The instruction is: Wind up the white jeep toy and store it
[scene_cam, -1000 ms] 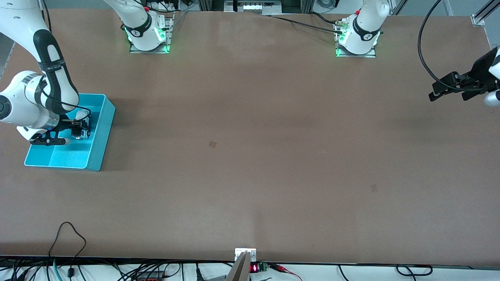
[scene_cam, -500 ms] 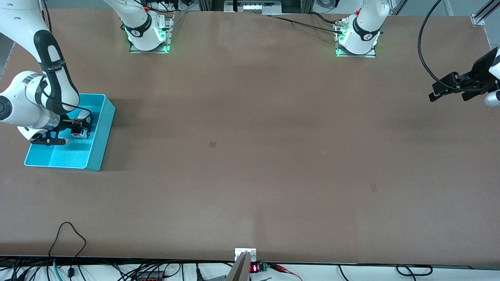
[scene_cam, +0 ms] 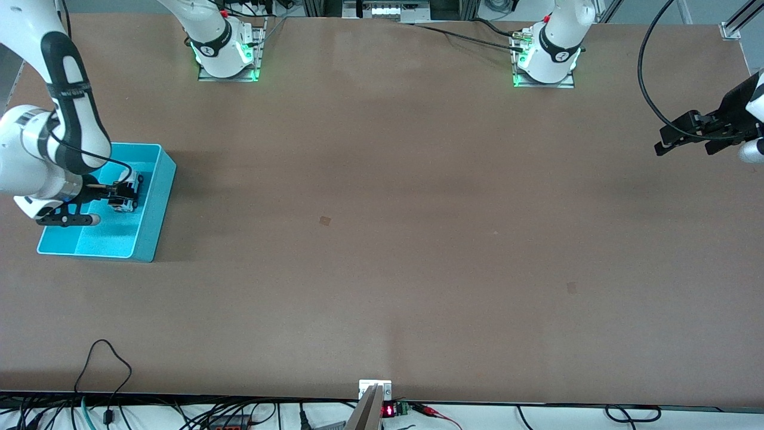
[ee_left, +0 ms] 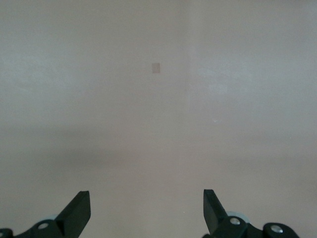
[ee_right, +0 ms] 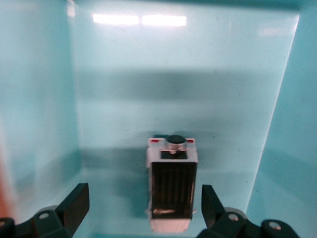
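One brown table [scene_cam: 382, 239], mostly bare; turquoise bin [scene_cam: 152, 221] probably holds white jeep toy [ee_right: 171, 191].

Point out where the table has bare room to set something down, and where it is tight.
Bare brown table runs from the turquoise bin to the waiting left gripper, open over its own end. Tight only at the bin: the right gripper, open, hangs over the white jeep toy lying inside; the bin's floor nearer the front camera is bare.

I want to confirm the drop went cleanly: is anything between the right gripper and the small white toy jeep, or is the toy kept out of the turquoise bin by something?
Nothing visible. The small white toy jeep with the black roof panel lies on the floor of the turquoise plastic bin, and the right gripper hovers over it, fingers open and apart from it.
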Motion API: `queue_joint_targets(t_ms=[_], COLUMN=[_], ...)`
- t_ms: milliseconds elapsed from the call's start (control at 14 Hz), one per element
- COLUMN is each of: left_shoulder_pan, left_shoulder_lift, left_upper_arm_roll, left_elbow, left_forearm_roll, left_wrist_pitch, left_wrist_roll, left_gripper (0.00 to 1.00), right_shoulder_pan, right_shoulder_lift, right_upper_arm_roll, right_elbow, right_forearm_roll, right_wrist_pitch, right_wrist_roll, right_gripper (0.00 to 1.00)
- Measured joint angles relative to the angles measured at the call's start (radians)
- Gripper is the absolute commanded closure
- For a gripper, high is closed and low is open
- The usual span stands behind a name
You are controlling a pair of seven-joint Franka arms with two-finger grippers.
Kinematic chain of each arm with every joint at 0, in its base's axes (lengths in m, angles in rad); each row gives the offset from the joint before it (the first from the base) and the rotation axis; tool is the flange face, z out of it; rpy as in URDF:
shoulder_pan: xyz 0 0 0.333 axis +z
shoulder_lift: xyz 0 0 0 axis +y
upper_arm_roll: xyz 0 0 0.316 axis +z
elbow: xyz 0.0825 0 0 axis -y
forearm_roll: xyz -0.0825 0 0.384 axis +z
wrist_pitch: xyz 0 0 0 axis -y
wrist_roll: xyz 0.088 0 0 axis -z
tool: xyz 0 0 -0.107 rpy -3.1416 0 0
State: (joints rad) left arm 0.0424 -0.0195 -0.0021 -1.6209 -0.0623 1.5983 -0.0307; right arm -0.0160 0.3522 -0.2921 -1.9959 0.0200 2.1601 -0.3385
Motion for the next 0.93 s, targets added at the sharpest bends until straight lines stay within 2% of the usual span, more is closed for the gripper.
queue_joint_targets(t_ms=[143, 357, 714, 929], left_shoulder_pan=[0.003, 0.004, 0.004, 0.004], left_shoulder_lift=[0.0, 0.0, 0.0, 0.0], left_upper_arm_roll=[0.002, 0.002, 0.002, 0.001], left_elbow=[-0.001, -0.002, -0.002, -0.003], left_forearm_roll=[0.0, 0.0, 0.0, 0.0], left_wrist_pitch=[0.0, 0.0, -0.011, -0.014], left_wrist_roll=[0.0, 0.0, 0.0, 0.0], left_gripper=[0.0, 0.0, 0.0, 0.0], right_shoulder_pan=[0.008, 0.017, 0.024, 0.025], right_shoulder_lift=[-0.055, -0.132, -0.201, -0.241], right_upper_arm_roll=[0.011, 0.025, 0.133, 0.159], right_elbow=[0.083, 0.175, 0.35, 0.408], right_forearm_roll=[0.0, 0.0, -0.027, -0.018], right_wrist_pitch=[-0.113, -0.188, -0.414, -0.557], right_wrist_roll=[0.0, -0.003, 0.0, 0.0], right_gripper=[0.0, 0.0, 0.0, 0.0])
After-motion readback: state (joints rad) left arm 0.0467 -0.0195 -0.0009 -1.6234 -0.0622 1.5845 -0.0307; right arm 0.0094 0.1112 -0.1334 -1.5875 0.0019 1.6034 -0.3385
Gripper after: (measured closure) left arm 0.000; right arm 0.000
